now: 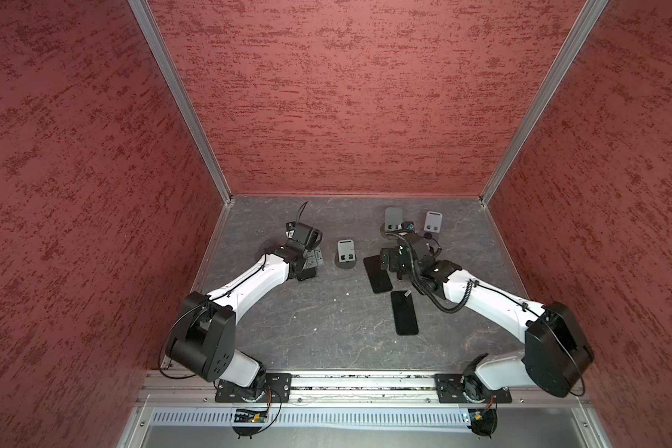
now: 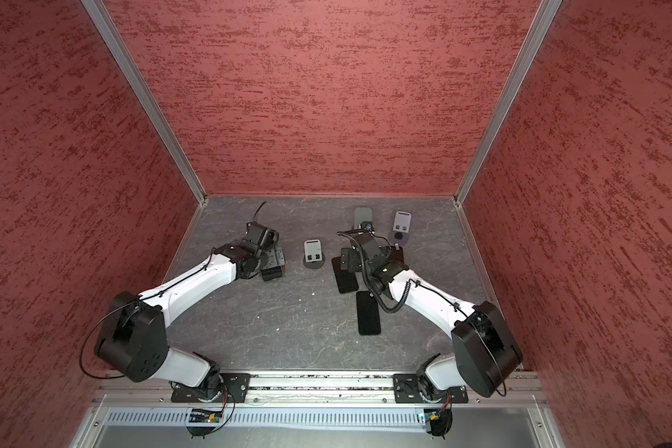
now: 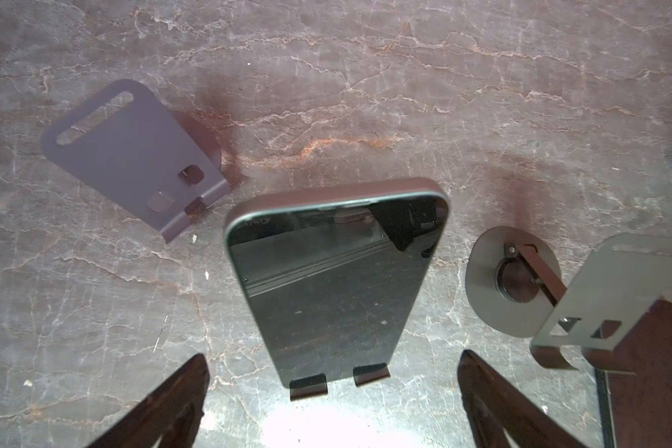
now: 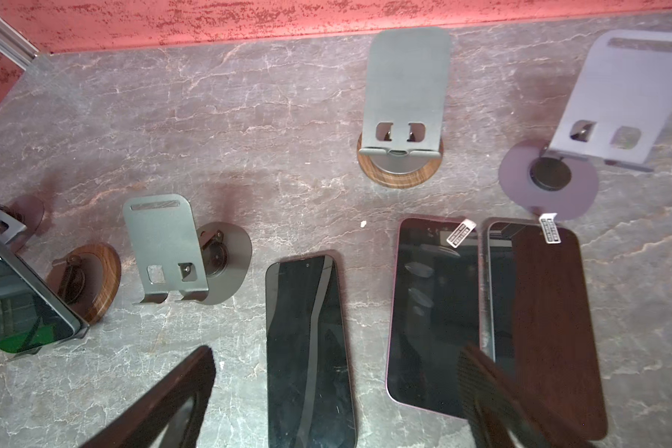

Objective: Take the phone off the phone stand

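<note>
Your left arm is folded at the elbow, reaching forward. The left gripper (image 3: 332,355) points down, jaws spread wide either side of the phone (image 3: 334,279), clear of it. Phone: dark glass, leaning back in the phone stand (image 3: 309,384) (two hooks catch its lower edge), left of the table's (image 1: 326,329) middle. Right gripper (image 4: 337,349) is wide too, holding nothing.

Phone stand (image 3: 308,384) mostly behind phone (image 3: 336,287)
</note>
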`<state>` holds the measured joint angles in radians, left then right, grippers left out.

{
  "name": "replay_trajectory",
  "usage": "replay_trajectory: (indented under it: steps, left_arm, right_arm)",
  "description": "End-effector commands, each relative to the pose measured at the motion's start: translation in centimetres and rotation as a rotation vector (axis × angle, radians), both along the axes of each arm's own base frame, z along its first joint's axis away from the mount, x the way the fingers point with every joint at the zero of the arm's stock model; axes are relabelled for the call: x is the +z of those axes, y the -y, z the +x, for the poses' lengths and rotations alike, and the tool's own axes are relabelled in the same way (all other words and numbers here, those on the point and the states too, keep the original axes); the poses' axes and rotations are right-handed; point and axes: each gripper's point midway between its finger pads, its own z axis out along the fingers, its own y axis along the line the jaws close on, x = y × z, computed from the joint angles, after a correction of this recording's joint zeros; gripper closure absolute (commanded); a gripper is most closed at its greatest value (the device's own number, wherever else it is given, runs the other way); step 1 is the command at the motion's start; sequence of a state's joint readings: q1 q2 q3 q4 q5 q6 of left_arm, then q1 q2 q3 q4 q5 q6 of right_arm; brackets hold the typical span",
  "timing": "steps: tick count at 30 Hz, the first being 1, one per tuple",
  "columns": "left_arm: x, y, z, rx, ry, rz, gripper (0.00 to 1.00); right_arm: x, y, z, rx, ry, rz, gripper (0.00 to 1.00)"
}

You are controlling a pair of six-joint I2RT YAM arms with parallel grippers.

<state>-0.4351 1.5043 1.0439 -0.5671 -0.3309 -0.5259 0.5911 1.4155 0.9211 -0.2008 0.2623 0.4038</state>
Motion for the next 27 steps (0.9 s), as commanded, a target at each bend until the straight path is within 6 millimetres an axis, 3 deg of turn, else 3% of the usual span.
replay_trajectory:
  steps: [1, 18, 27]
  left_arm:
    - [0.2, -0.1, 0.9, 0.021, 0.025, 0.023, 0.00]
    - [-1.1, 0.2, 3.0, 0.038, 0.063, 0.065, 0.01]
    - [-1.9, 0.2, 3.4, 0.037, 0.058, 0.080, 0.07]
  right_arm:
    - [0.5, 0.2, 0.0, 0.003, 0.013, 0.039, 0.01]
    - [-1.6, -0.3, 0.3, 0.034, -0.045, 0.058, 0.01]
    - [-1.8, -0.5, 0.3, 0.042, -0.050, 0.067, 0.01]
